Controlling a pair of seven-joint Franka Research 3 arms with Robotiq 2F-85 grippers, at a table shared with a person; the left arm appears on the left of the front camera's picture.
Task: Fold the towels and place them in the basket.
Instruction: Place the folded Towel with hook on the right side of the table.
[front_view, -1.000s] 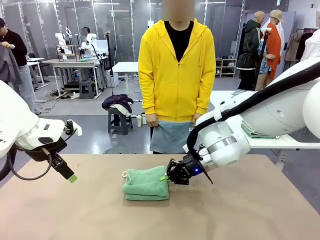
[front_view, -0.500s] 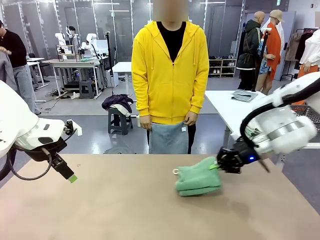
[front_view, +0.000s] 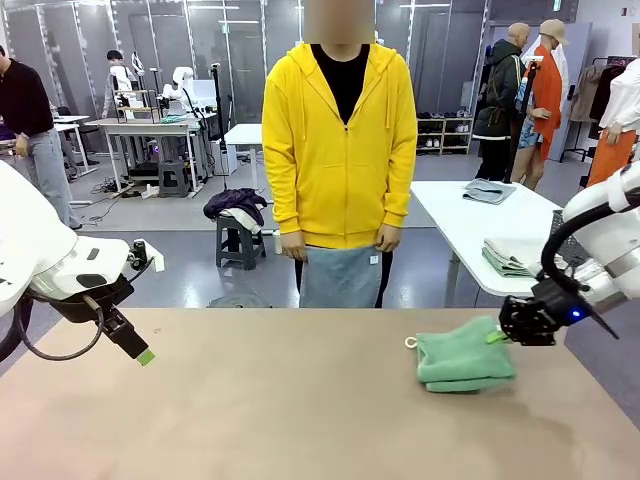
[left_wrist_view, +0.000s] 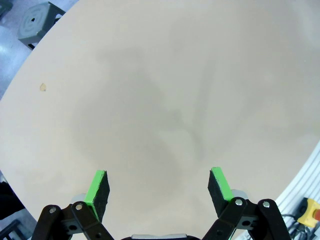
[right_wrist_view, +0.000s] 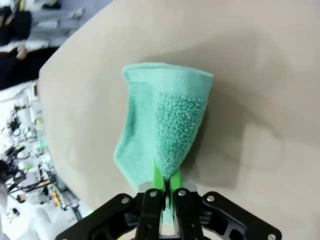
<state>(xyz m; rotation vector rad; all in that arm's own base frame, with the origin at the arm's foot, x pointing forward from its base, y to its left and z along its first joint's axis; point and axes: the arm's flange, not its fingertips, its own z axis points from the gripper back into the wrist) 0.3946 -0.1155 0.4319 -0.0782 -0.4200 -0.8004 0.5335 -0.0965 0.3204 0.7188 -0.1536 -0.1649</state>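
Observation:
The folded mint green towel (front_view: 463, 360) hangs low over the right part of the tan table (front_view: 250, 420), its small loop pointing left. My right gripper (front_view: 504, 335) is shut on the towel's right edge. In the right wrist view the towel (right_wrist_view: 165, 120) stretches away from the shut right gripper (right_wrist_view: 165, 189). My left gripper (front_view: 140, 350) hovers over the table's left side. Its jaws stand open with nothing between them in the left wrist view (left_wrist_view: 159, 190). A person in a yellow hoodie holds the pale grey-blue towel (front_view: 340, 275) at waist height. The basket is partly in view behind my right arm.
A white side table (front_view: 470, 225) stands beyond the table's right far corner with folded cloths (front_view: 513, 256) on it. The person (front_view: 340, 150) stands at the middle of the far edge.
My right gripper has carried the green towel from the table's middle to its right side. The left arm has not moved.

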